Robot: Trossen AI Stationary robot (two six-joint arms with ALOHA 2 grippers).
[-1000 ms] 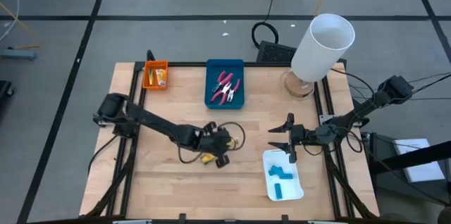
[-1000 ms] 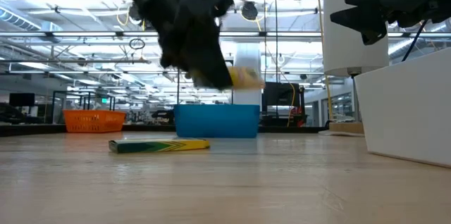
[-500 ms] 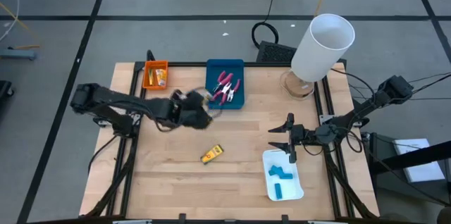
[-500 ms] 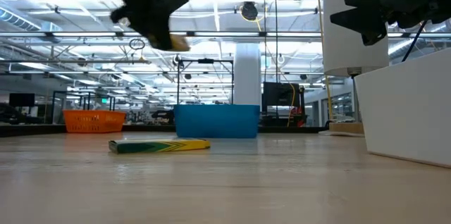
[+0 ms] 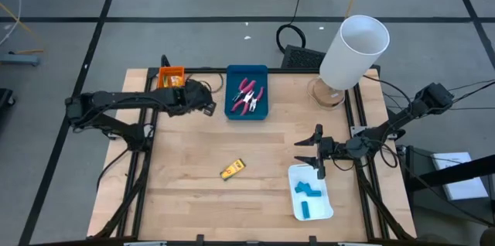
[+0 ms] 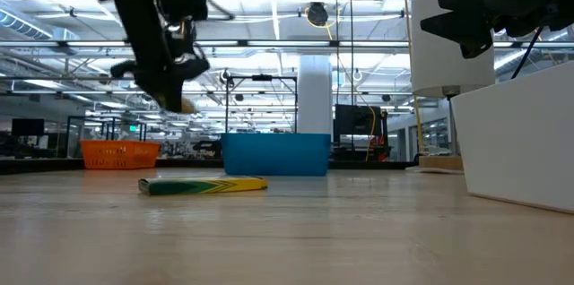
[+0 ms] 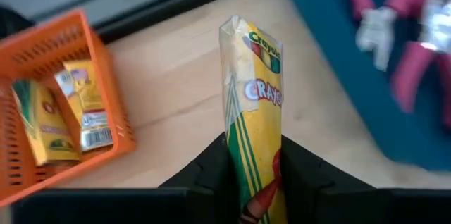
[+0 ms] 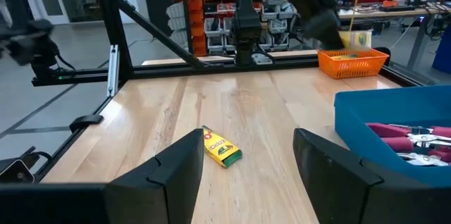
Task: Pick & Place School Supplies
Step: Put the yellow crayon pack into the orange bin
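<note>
At the far left of the table, between the orange tray [image 5: 170, 80] and the blue tray [image 5: 247, 91]: left gripper [image 5: 203, 100], raised off the wood, fingers pinched tight on a yellow crayon box [image 7: 254, 118] standing up between them. Inside the orange tray, two more yellow crayon boxes [image 7: 60, 115]. In the blue tray, pink-handled pliers [image 5: 247, 96]. On bare wood near the table's middle, lying flat, another yellow crayon box [image 5: 232, 170]. Over at the right, just beyond the far end of the white tray [image 5: 311, 193], right gripper [image 5: 313, 155], fingers spread wide, holding nothing. In the white tray, light-blue blocks [image 5: 308, 191]. At the far right corner, a white lamp [image 5: 352, 52].
</note>
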